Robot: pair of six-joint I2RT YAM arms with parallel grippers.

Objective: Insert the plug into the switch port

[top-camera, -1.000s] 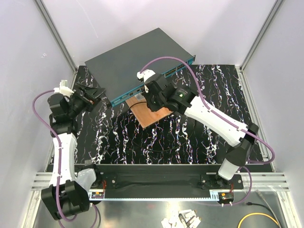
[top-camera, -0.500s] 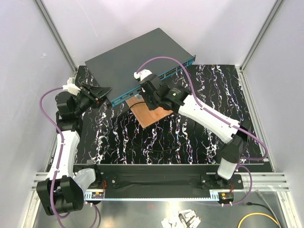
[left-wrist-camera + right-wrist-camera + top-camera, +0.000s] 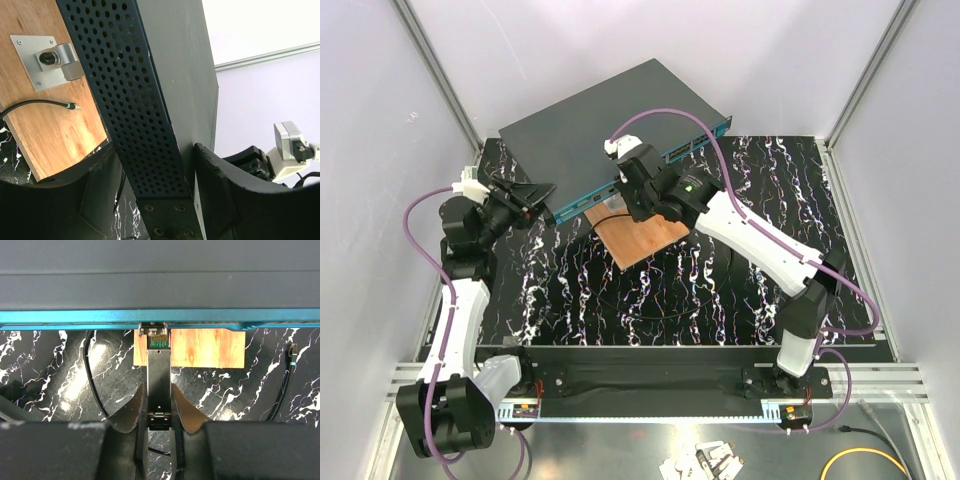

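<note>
The switch (image 3: 610, 115) is a flat dark-grey box with a teal front strip (image 3: 75, 316). My right gripper (image 3: 159, 390) is shut on the plug (image 3: 159, 370), a long grey metal module with a green tip. The tip sits at the mouth of a small metal-framed port (image 3: 154, 330) on the strip. From above, my right gripper (image 3: 625, 190) is close against the strip. My left gripper (image 3: 152, 150) has its fingertips on either side of the switch's perforated corner (image 3: 125, 100), and from above it (image 3: 542, 190) sits at the box's left front corner.
A wooden board (image 3: 640, 240) lies under the switch's front edge and carries a metal bracket (image 3: 50, 57). A thin black cable (image 3: 90, 380) loops over the marbled table, and its small connector (image 3: 293, 349) lies loose to the right. White walls enclose the table.
My left gripper edged right and closed on the switch's corner, then held still. My right gripper moved closer to the teal strip, with the plug.
</note>
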